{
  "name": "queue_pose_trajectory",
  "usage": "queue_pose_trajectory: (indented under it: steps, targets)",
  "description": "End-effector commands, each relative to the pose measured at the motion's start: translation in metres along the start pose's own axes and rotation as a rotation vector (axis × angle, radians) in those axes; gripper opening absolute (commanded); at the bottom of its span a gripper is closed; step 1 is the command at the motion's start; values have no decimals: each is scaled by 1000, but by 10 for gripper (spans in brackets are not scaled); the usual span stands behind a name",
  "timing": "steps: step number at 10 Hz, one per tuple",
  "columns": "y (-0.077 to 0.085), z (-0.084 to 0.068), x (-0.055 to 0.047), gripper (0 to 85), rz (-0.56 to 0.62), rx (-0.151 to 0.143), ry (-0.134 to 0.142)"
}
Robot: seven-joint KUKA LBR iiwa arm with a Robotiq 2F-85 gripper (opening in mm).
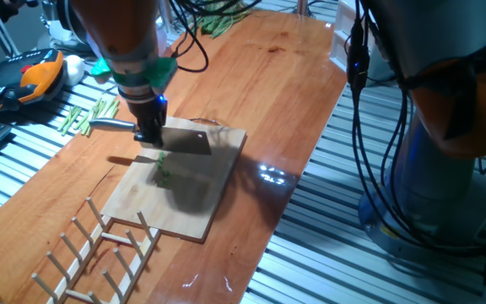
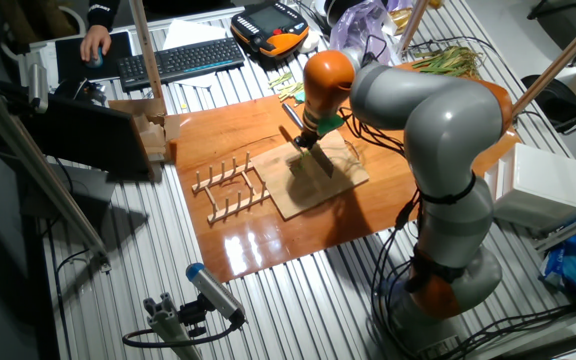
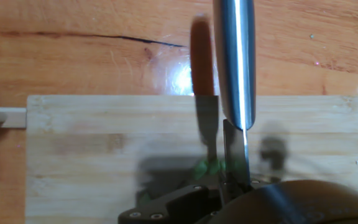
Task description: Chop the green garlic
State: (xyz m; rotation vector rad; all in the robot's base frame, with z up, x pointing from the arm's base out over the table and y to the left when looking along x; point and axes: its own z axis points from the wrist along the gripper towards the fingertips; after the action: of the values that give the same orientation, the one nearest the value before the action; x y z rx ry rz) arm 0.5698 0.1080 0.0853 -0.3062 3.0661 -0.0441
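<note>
At the far left of one fixed view, some pale green stalk sections lie on the slatted metal surface beside the wooden table; they are too small to count exactly. In the lower left stands one wooden rack with upright pegs, touching the edge of the one cutting board.

Moving right, the gripper comes down from above and its fingers are closed on the blade of one cleaver, next to the handle. The metal handle sticks out to the left and the broad blade lies to the right of the fingers, over the board.

The green garlic is on the board, directly under the cleaver. In this view it shows as a short, thin, bright green strip, with its long axis going roughly from the blade toward the camera. Whether it is one piece or several small bits I cannot tell.

In the hand view, the cleaver handle runs from top to centre, and the green garlic is only a small green blur beside the blade, low on the board; its direction cannot be read here.

In the other fixed view, one heap of long leafy stalks lies at the far right end of the table.
</note>
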Motion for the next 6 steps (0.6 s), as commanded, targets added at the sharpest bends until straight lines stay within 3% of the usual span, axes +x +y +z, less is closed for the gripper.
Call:
queue_pose_trajectory:
  steps: [1,6]
  targets:
    - [0,2,0,0,0,1,-4]
    - [-8,17,7,0,-9,2,-25]
